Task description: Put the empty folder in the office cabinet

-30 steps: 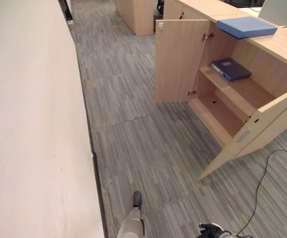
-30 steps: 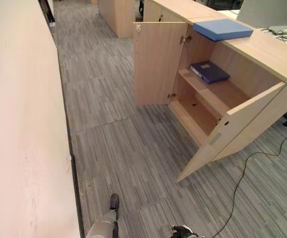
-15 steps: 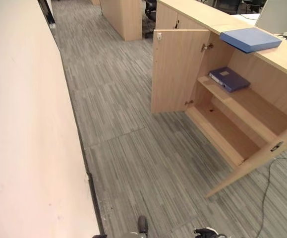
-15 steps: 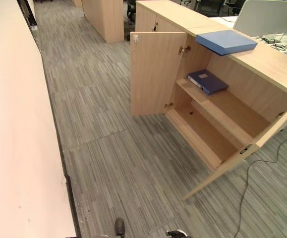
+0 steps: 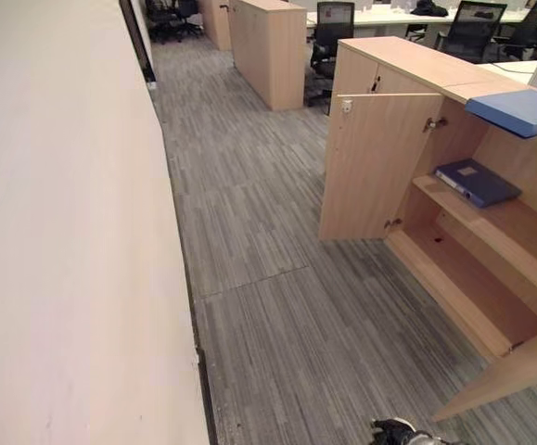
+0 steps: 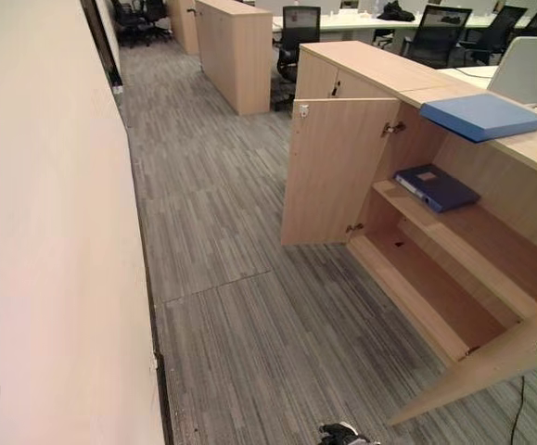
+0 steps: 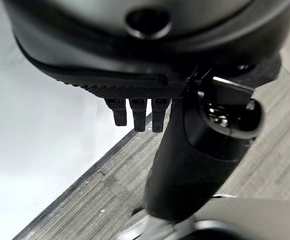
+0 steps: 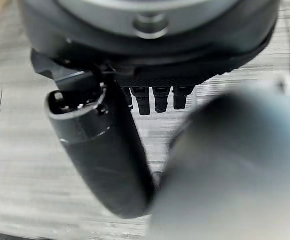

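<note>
A light blue folder [image 5: 518,109] lies flat on top of the wooden office cabinet [image 6: 342,167]. Both cabinet doors stand open. A dark blue folder [image 6: 435,186] lies on the upper shelf; the lower shelf [image 6: 426,292] is bare. My left hand [image 7: 150,45] hangs over the carpet beside the wall, fingers [image 7: 137,112] straight, holding nothing. My right hand [image 8: 150,40] also hangs over the carpet with straight fingers [image 8: 155,100] and an empty grasp. Its top shows at the bottom edge of the left eye view [image 5: 396,431], well short of the cabinet.
A pale wall [image 5: 64,232] runs along the left. The cabinet's near door [image 6: 491,366] juts out over the carpet at lower right. Another wooden cabinet [image 5: 268,46] and office chairs [image 5: 328,28] stand farther back. Grey carpet [image 5: 277,306] lies between wall and cabinet.
The camera has swung, so the whole picture shifted and more of the far room shows. My left arm has left the eye views' bottom edge. The folders have not moved.
</note>
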{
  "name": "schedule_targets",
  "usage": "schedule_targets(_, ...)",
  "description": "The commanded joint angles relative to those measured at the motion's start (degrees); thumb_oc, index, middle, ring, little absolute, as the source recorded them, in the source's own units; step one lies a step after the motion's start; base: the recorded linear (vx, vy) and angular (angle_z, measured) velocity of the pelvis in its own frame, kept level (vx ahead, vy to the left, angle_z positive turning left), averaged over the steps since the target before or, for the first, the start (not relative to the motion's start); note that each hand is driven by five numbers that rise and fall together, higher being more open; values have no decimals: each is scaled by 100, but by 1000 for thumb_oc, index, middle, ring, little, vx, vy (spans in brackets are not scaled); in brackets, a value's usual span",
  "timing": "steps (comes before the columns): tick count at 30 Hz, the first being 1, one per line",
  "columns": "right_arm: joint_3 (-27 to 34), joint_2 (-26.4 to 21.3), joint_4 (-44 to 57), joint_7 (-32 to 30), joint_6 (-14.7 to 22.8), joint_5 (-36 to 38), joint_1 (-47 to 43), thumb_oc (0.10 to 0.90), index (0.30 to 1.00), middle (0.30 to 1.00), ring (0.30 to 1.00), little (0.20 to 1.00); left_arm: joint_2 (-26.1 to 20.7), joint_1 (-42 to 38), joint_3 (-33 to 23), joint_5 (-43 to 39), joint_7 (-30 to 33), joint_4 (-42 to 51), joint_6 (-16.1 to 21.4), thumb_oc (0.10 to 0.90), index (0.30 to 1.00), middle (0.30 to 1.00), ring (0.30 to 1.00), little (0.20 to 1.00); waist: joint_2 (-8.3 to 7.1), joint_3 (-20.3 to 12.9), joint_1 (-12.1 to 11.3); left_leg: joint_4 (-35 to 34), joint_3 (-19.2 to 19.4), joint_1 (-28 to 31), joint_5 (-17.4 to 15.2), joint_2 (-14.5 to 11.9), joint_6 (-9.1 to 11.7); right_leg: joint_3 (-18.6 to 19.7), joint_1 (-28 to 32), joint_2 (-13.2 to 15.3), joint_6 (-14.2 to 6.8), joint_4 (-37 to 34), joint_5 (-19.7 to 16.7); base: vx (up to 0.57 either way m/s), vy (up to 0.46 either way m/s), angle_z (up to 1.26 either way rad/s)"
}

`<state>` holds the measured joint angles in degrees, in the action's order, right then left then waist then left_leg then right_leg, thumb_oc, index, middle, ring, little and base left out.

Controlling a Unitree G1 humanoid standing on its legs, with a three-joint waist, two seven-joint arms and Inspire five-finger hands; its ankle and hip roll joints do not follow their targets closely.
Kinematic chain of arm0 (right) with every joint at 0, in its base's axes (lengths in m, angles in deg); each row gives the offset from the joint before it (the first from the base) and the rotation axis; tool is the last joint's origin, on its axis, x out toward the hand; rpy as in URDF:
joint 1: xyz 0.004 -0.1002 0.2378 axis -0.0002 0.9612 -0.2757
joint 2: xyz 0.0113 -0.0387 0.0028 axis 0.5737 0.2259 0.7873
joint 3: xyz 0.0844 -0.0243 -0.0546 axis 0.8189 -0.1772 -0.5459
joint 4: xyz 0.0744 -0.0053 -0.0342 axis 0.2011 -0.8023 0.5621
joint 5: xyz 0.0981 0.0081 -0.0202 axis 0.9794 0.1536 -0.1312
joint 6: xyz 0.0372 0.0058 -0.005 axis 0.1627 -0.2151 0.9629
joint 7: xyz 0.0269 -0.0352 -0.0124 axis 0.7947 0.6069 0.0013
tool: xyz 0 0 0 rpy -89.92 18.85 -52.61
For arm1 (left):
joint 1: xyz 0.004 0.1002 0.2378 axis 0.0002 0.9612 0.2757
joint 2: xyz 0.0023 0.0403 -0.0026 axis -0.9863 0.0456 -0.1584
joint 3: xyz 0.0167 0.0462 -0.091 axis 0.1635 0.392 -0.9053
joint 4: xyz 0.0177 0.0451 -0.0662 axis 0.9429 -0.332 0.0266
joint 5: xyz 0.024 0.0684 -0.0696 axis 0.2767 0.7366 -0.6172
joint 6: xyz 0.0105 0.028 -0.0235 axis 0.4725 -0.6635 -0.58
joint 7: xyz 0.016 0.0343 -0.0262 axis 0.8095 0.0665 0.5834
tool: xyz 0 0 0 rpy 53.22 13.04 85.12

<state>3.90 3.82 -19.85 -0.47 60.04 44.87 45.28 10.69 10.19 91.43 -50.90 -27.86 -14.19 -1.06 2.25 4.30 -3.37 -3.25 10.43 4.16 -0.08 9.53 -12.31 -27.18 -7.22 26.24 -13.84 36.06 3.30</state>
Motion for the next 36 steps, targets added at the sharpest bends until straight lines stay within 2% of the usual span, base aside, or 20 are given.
schedule_targets(1,72,-71,34,-68,15,237,-193,800,900,900,900,900,-245,-69,-507,30,102,-180,-36,800,900,900,900,900,-2,503,163,-175,-29,444,-386,-358,823,-191,-355,-775,125,-1938,-1602,250,-180,-16)
schedule_targets(3,70,-60,-7,-59,2,274,-141,800,900,900,900,900,-227,-74,-520,82,82,-244,-54,800,900,900,900,900,-148,525,227,-175,-106,708,-574,-358,946,-200,-342,-1322,82,-3181,-1891,323,-190,12)
schedule_targets(5,95,-60,-13,-49,-3,300,-96,800,900,900,900,900,-218,-73,-538,127,65,-272,-66,800,900,900,900,900,-211,516,274,-175,-177,811,-657,-354,987,-119,-418,-1524,82,-3610,-1950,300,-120,32)
schedule_targets(6,150,-79,-51,-19,-7,308,4,800,900,900,900,900,-210,-77,-603,206,47,-342,-74,800,900,900,900,900,-280,512,373,-175,-313,996,-806,-365,1031,160,-595,-1760,57,-4037,-2065,368,-143,62)
schedule_targets(7,173,-87,-85,-23,-2,330,53,800,900,900,900,900,-201,-83,-642,246,44,-371,-54,800,900,900,900,900,-322,473,378,-175,-376,1029,-905,-363,1058,195,-565,-1785,103,-4106,-1825,453,-179,68)
schedule_targets(10,145,-119,-136,-21,-6,313,139,800,900,900,900,900,-154,-52,-721,184,87,-442,-47,800,900,900,900,900,-315,363,383,-175,-386,1014,-982,-438,1075,99,-476,-1837,205,-4106,-1770,261,-115,47)
schedule_targets(13,152,-239,-139,47,-14,442,-67,800,900,900,900,900,-178,-93,-712,150,108,-419,-22,800,900,900,900,900,-235,266,391,-175,-508,1099,-1041,-679,1163,57,-349,-1934,319,-4072,-1749,474,-185,47)
schedule_targets(15,150,-179,-94,21,20,494,56,800,900,900,900,900,-125,-161,-588,122,180,-332,3,800,900,900,900,900,-162,283,427,-175,-523,1230,-1038,-904,1277,63,-364,-1967,472,-3687,-1427,432,-141,41)
schedule_targets(22,115,-205,-169,-31,61,503,74,800,900,900,900,900,-159,-446,-363,-10,280,-80,56,800,900,900,900,900,18,197,524,175,-595,1229,53,-1561,1709,46,-432,-2253,818,-2925,-729,369,-165,10)
schedule_targets(23,115,-206,-169,-31,61,503,74,800,900,900,900,900,-158,-447,-363,-11,280,-79,56,800,900,900,900,900,19,194,526,174,-598,1227,53,-1565,1713,43,-435,-2255,821,-2922,-724,224,-125,7)
schedule_targets(24,100,-203,-147,-44,72,538,66,800,900,900,900,900,-172,-468,-337,-45,288,-44,57,800,900,900,900,900,12,194,517,322,-571,1162,126,-1639,1733,73,-423,-2290,874,-2867,-639,257,-169,9)
schedule_targets(26,44,-198,-113,-60,90,579,59,800,900,900,900,900,-155,-527,-261,-43,314,-49,33,800,900,900,900,900,-39,177,538,1245,-349,873,641,-1906,1877,145,-204,-2469,1093,-2902,-376,431,-314,6)
schedule_targets(27,2,-224,-115,-81,84,588,87,800,900,900,900,900,-196,-522,-223,-19,321,-19,19,800,900,900,900,900,-140,210,509,2444,-226,524,1068,-2060,1862,262,122,-2637,1343,-3023,-182,417,-369,-45)
schedule_targets(28,-8,-233,-120,-84,70,592,94,800,900,900,900,900,-229,-529,-232,-55,339,27,10,800,900,900,900,900,-216,251,469,3100,-217,275,1274,-2135,1857,324,295,-2711,1452,-3098,-130,303,-299,-70)
schedule_targets(29,-7,-231,-120,-84,70,592,93,800,900,900,900,900,-231,-530,-231,-56,339,29,9,800,900,900,900,900,-211,251,471,3131,-228,256,1262,-2148,1864,319,295,-2722,1459,-3104,-130,265,-250,-76)
schedule_targets(30,16,-302,-159,-105,33,574,74,800,900,900,900,900,-277,-513,-301,-161,371,109,7,800,900,900,900,900,-347,374,331,4166,-178,-226,1269,-2187,1755,467,640,-2764,1605,-3219,-24,231,-187,-40)
schedule_targets(31,26,-328,-191,-101,11,558,70,800,900,900,900,900,-286,-518,-341,-221,371,121,11,800,900,900,900,900,-419,409,265,4338,-134,-512,1181,-2220,1691,535,782,-2729,1618,-3267,-9,323,-215,-34)
schedule_targets(33,51,-347,-219,-118,-15,521,83,800,900,900,900,900,-292,-501,-387,-293,374,131,20,800,900,900,900,900,-554,448,142,4349,-86,-1140,720,-2278,1530,696,1032,-2620,1568,-3343,19,213,-36,-39)
schedule_targets(34,49,-367,-234,-120,-24,490,91,800,900,900,900,900,-308,-486,-390,-308,383,130,41,800,900,900,900,900,-605,472,74,4201,-137,-1487,562,-2188,1506,790,1151,-2578,1545,-3396,35,188,47,-38)
schedule_targets(36,36,-377,-254,-104,-27,467,109,800,900,900,900,900,-323,-448,-392,-304,374,118,38,800,900,900,900,900,-635,484,6,3906,-150,-1773,525,-2107,1521,897,1268,-2552,1515,-3463,25,170,92,-32)
